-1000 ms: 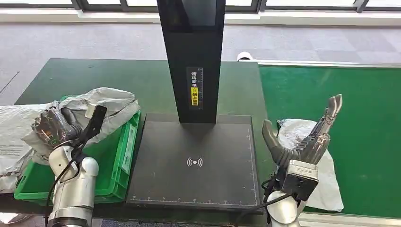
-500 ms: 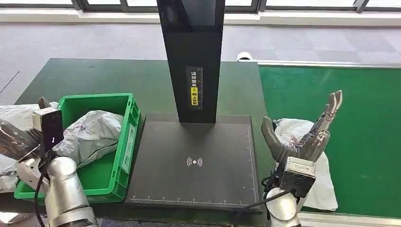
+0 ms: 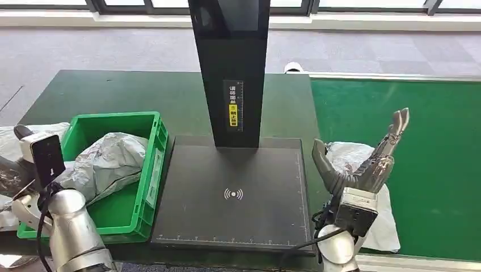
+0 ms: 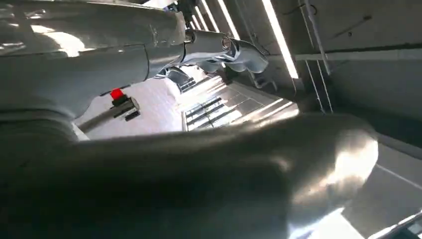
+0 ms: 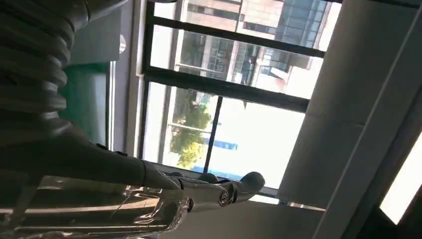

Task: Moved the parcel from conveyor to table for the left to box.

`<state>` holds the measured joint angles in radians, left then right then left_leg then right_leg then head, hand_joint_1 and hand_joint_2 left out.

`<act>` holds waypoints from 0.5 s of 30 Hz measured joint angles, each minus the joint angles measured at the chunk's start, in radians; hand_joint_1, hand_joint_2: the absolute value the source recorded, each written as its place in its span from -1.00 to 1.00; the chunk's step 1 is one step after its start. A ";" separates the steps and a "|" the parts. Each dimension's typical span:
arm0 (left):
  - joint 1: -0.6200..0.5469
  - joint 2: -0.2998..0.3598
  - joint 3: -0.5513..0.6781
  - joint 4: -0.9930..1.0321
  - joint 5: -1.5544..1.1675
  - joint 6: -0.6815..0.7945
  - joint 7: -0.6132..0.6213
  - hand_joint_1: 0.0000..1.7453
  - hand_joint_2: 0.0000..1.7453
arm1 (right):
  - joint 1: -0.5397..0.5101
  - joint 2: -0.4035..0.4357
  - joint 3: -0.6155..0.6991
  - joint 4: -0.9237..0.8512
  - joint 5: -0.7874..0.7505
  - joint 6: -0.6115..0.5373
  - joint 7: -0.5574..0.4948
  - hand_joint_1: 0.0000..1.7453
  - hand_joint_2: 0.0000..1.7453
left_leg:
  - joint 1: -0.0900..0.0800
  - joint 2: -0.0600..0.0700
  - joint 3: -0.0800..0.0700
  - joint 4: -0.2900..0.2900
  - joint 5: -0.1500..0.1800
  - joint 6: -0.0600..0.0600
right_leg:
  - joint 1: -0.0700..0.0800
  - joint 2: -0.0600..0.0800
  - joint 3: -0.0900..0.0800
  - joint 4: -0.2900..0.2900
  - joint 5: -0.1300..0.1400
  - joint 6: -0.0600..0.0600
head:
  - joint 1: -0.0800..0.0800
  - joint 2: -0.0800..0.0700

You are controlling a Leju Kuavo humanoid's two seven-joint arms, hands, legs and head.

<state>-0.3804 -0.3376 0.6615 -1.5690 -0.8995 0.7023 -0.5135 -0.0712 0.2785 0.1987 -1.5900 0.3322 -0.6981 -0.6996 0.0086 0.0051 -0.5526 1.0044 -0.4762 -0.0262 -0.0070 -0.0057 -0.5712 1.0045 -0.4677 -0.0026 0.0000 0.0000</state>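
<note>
The dark green desk [image 3: 113, 93] fills the head view from 9 to 12 o'clock, and the bright green conveyor [image 3: 431, 147] runs along the 3 o'clock side. A black scanner stand [image 3: 232, 195] with a tall post sits at the centre. At 9 o'clock a green box [image 3: 148, 170] holds a crumpled grey parcel [image 3: 108, 164]. Another pale parcel [image 3: 385, 226] lies on the conveyor at 4 o'clock, just behind the right robot hand [image 3: 366, 164], which is raised with palm open, fingers spread, holding nothing. The left robot hand [image 3: 12, 173] sits at 8 o'clock beside the box; it is released.
</note>
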 measured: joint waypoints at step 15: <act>0.152 0.042 -0.268 -0.101 0.845 -0.399 -0.068 -1.00 1.00 | -0.018 0.002 -0.078 0.074 0.149 0.000 0.106 -1.00 1.00 | 0.000 -0.001 0.000 0.000 0.000 0.000 | 0.000 -0.001 0.000 0.000 0.000 0.000 | 0.000 0.000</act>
<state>-0.2284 -0.2961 0.3936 -1.6700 -0.0542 0.3030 -0.5818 -0.0897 0.2808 0.1208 -1.5163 0.4813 -0.6981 -0.5934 0.0084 0.0042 -0.5529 1.0045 -0.4763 -0.0262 -0.0071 -0.0068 -0.5711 1.0042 -0.4677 -0.0025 0.0000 0.0000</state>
